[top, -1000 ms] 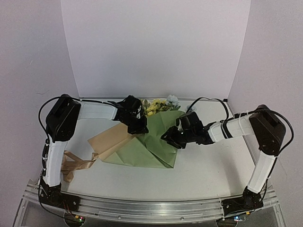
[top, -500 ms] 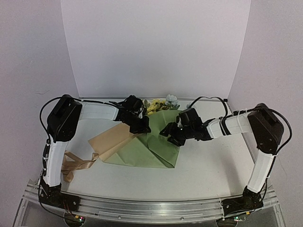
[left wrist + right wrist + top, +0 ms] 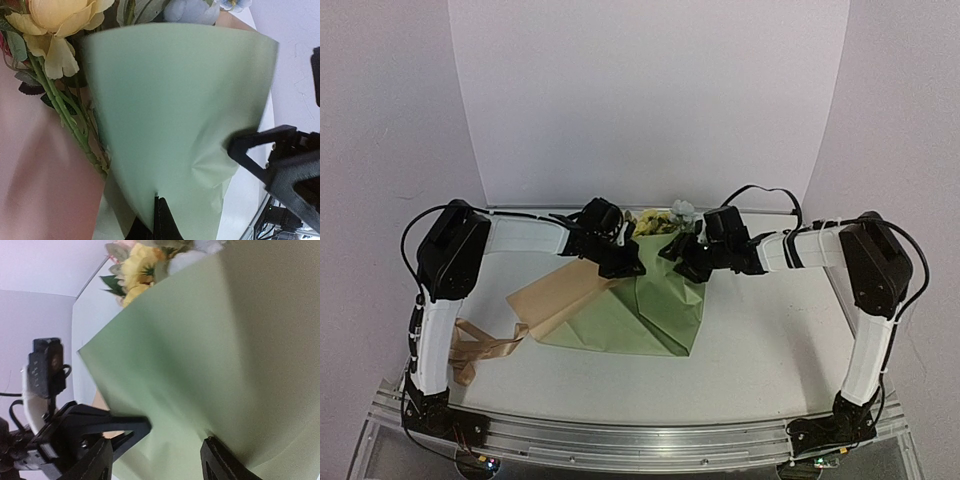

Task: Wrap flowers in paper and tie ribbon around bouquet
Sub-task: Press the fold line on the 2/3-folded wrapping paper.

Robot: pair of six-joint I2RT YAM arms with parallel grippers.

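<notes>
So the whole thing hinges on that green fold. The paper (image 3: 660,310) lies mid-table with a flap folded over the stems. The flowers (image 3: 658,220) poke out at the far end, so the bundle's long axis runs roughly from the back wall toward the arms, blooms away from them.

The left gripper (image 3: 620,262) sits on the left side of the flap near the blooms, fingers pressed together on the paper's edge. In its wrist view you can see the green sheet pinched right at the tips.

The right gripper (image 3: 678,252) is just across from it on the flap's right side, fingers spread apart and holding nothing. In its wrist view one finger touches the sheet and the other sits off it.

Both arms come up at the outer edges, then fold inward, wrists facing each other across the bundle.

My guess is the right one goes for the loose right edge next, since it's much nearer that side.

The ribbon (image 3: 485,348) is way off at the near left by the left arm's base, not in play yet.
</notes>
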